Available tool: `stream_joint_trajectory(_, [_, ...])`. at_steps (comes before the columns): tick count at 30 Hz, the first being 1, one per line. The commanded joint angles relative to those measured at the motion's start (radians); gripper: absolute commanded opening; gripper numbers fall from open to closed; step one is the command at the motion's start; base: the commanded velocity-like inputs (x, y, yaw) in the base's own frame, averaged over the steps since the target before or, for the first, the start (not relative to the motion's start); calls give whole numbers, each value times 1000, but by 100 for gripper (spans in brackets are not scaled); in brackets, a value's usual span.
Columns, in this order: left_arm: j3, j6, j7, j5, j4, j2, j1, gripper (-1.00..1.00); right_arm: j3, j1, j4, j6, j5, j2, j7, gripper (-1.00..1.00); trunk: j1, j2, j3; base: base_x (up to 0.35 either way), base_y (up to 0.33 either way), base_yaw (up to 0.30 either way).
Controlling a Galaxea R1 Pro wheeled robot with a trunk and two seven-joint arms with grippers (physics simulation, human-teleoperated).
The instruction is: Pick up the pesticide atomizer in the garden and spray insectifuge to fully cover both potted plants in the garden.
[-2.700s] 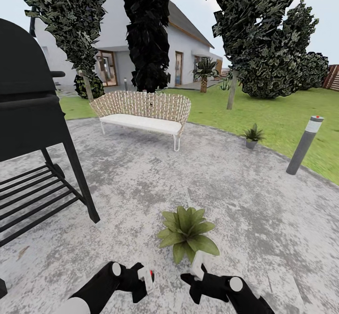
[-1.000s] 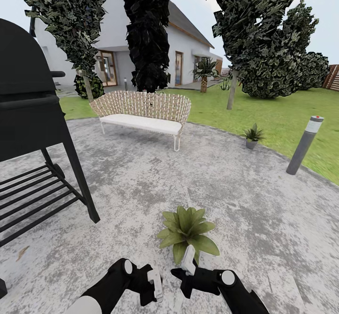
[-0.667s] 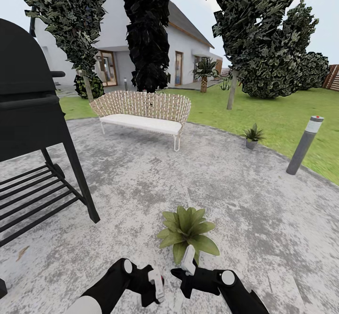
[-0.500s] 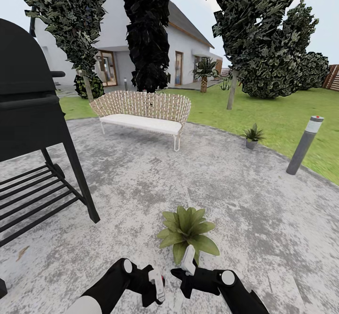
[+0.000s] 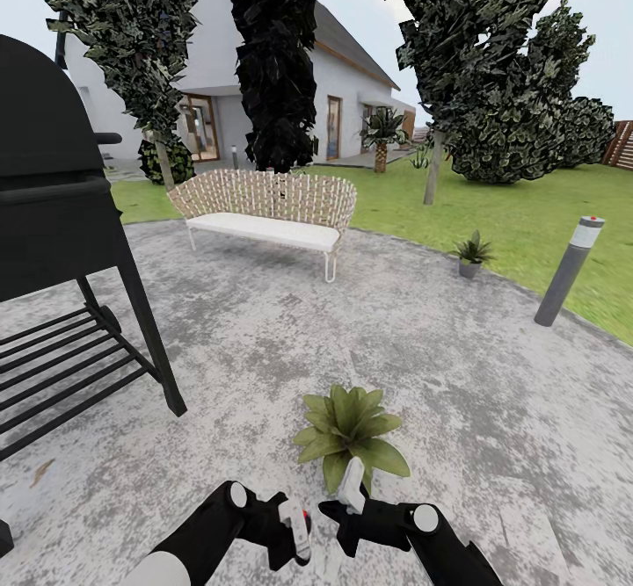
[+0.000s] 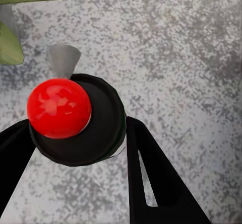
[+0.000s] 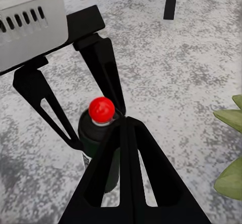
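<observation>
Between our left gripper's two black fingers sits the pesticide atomizer, seen end-on: a round dark top with a glossy red ball on it. The fingers flank the bottle closely on both sides. Just beyond the bottle a pale grey nozzle pokes out. Past our fingertips we see green leaves of a potted plant over the mottled grey stone patio.

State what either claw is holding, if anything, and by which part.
The left claw grips the pesticide atomizer around its dark upper body, below the red cap. The right claw holds nothing.
</observation>
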Motion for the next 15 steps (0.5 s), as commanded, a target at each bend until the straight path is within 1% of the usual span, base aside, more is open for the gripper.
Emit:
stream_joint_trajectory(1, [0,-2,-4,-5,-2,-1,0,-100,-1,0,-1,-6,10,0,1,-100,0,0,-1,0,0,0])
stream_joint_trajectory(13, [2,-10,-5,-1,-3,-3,-1,-100,-1,0,-1,-6,10,0,0,-100,0,0,-1,0,0,0])
stream_joint_trajectory(15, [1,-11,-6,22,-3,-4,-1,-100,-1,0,-1,-6,10,0,-1,-100,0,0,-1,0,0,0])
